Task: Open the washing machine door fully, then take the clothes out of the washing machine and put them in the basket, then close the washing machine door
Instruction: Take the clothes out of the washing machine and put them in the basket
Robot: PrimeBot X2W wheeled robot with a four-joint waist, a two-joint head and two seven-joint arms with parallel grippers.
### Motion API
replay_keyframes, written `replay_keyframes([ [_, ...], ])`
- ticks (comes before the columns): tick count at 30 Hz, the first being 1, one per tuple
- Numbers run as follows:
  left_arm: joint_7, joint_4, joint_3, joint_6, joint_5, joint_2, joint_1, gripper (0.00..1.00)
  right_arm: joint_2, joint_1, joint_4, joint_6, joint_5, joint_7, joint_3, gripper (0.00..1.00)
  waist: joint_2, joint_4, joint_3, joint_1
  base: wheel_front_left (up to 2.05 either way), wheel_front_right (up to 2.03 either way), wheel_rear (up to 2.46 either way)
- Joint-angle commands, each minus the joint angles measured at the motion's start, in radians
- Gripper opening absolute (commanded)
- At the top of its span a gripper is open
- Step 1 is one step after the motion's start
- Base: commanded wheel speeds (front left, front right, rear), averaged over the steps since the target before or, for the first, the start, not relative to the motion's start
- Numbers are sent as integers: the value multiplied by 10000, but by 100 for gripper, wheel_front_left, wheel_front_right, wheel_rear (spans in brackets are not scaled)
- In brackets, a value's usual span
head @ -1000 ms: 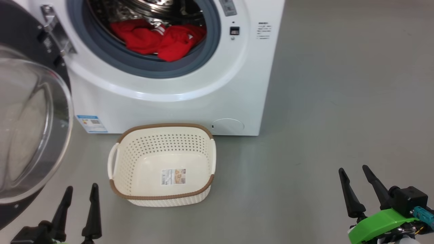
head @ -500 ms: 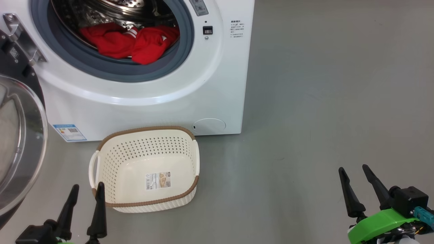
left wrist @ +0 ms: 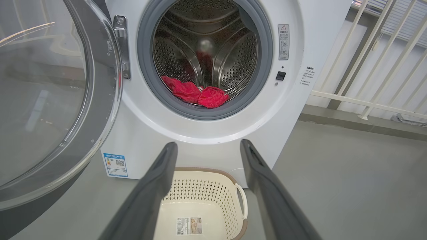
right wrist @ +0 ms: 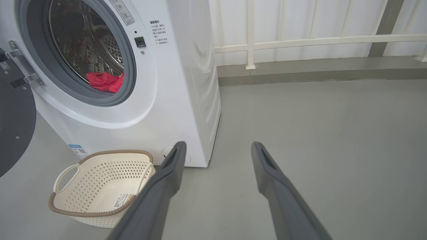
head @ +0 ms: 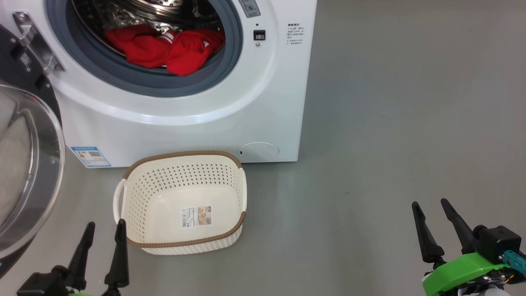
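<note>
The white washing machine (head: 263, 102) stands ahead with its door (head: 24, 164) swung wide to the left, glass bowl facing out. Red clothes (head: 168, 47) lie at the drum's front lip, one with white stripes; they also show as clothes (left wrist: 196, 93) and clothes (right wrist: 105, 81) in the wrist views. On the floor just in front of the machine sits the cream basket (head: 135, 213), holding nothing but its paper label. My left gripper (head: 103, 232) is open by the basket's near left corner. Far to the right, my right gripper (head: 431, 211) is open over bare floor.
Grey floor (head: 390, 123) spreads to the right of the machine. A white railing (right wrist: 300, 41) on a low kerb runs along the wall behind. The open door (left wrist: 50, 100) reaches far out on the left side.
The camera has swung back and forth, so the machine and basket sit further left than a second ago. The left gripper has shifted slightly sideways. Nothing was grasped or moved.
</note>
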Motion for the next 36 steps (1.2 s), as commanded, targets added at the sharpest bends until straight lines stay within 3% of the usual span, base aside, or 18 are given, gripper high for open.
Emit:
replay_keyframes([
  [1, -55, -248, 372, -29, -68, 157, -187, 100, -117, -80, -255, 16, -50, -120, 198, 100, 0, 21, -22, 0, 0, 0, 0],
  [36, -55, -34, 684, -29, -233, 124, -440, 100, -101, -169, -197, 16, -5, -120, 494, 100, 0, 121, 154, 0, 86, -86, 0],
])
